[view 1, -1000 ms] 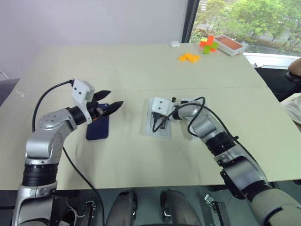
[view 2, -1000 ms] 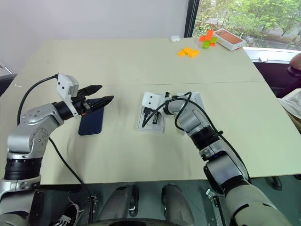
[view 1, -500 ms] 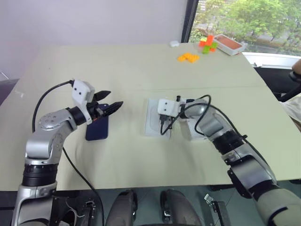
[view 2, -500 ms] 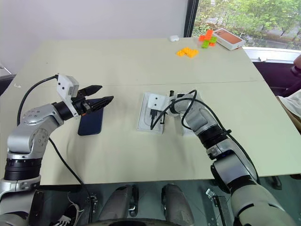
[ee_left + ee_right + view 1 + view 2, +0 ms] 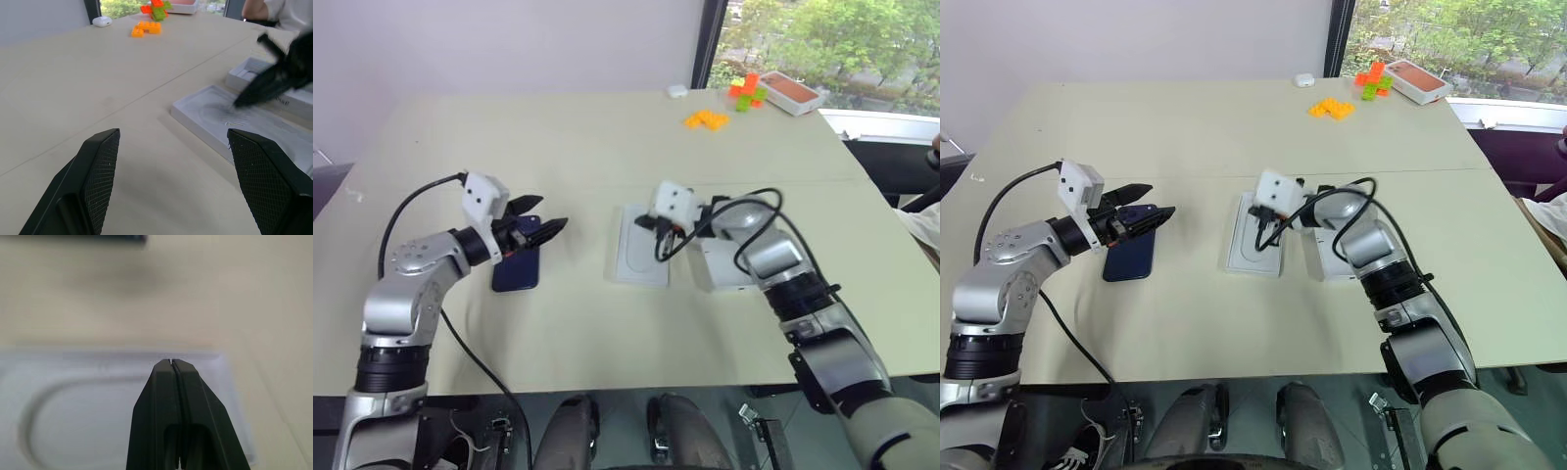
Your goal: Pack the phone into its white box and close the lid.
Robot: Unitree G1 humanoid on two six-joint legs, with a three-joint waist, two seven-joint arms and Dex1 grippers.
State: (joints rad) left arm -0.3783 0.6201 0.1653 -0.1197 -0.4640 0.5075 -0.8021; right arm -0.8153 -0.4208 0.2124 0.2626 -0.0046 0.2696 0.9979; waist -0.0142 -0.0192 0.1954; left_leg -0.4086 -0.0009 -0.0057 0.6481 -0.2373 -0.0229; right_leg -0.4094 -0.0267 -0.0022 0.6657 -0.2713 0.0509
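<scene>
Phone [image 5: 516, 266] lay flat on the tabletop [image 5: 578, 147] under the left hand [image 5: 540, 230] — fingers spread, poised to take it. Right hand [image 5: 658, 227] hovered clenched and empty over the insert [image 5: 636, 262] — box [image 5: 722, 269] just beside.

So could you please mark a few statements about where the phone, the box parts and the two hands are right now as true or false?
1. The phone lies flat on the table. True.
2. The left hand is clamped on the phone. False: its fingers are spread open above the phone, holding nothing.
3. The right hand is shut and empty. True.
4. The right hand is over the thin white insert. True.
5. The phone is already inside a white box. False: it lies on the bare table, apart from the white pieces.
</scene>
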